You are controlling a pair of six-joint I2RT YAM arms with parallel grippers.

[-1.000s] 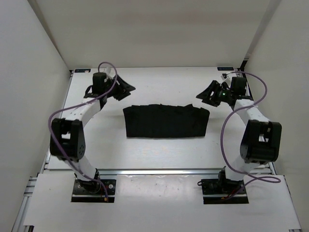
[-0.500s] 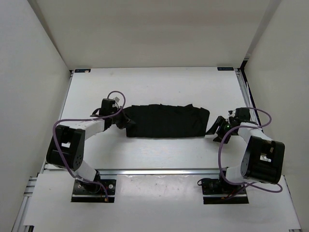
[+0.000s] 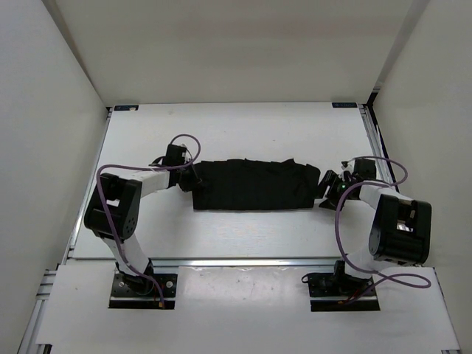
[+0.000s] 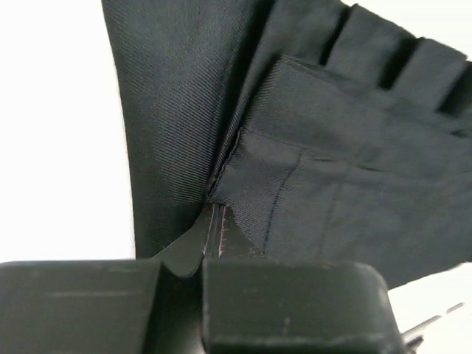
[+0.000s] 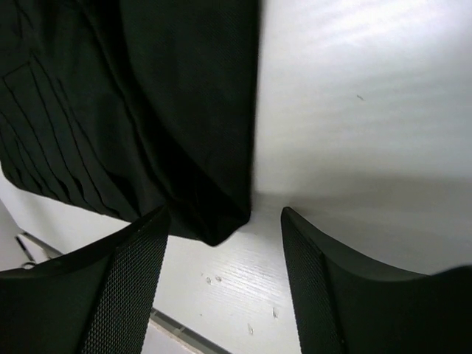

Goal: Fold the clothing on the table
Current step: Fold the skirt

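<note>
Mid-table, centre of the overhead frame: the clothing [image 3: 251, 186] lies flat as a wide black band, long axis running left to right. Top edge uneven and creased, bottom edge fairly straight. White table [image 3: 243, 129] bare around it.

Left end of the band: left gripper [image 3: 193, 179] sits at the fabric's edge. Left wrist view: left gripper [image 4: 214, 236] clenched, fingers pressed together at lower centre of the frame with a fold of the clothing [image 4: 332, 147] pinched between their tips. Pleat-like ridges fan toward the upper right; a stitched seam runs down the middle panel.

Right end of the band: right gripper [image 3: 324, 188] just beside the fabric's edge. Right wrist view: right gripper [image 5: 223, 217] spread wide, two textured fingers [image 5: 125, 287] at the bottom of the frame. A corner of the clothing [image 5: 147, 110] dips between them, touching neither finger. Pleats show in the left of that frame, bare table [image 5: 354, 110] to the right.

Outward: purple cables [image 3: 184, 140] loop over each arm. Aluminium rail [image 3: 243, 260] crosses the lower part of the overhead frame, near the arm bases. Black marks [image 3: 125, 108] sit at the table's far corners. White walls [image 3: 44, 110] enclose the sides and back.
</note>
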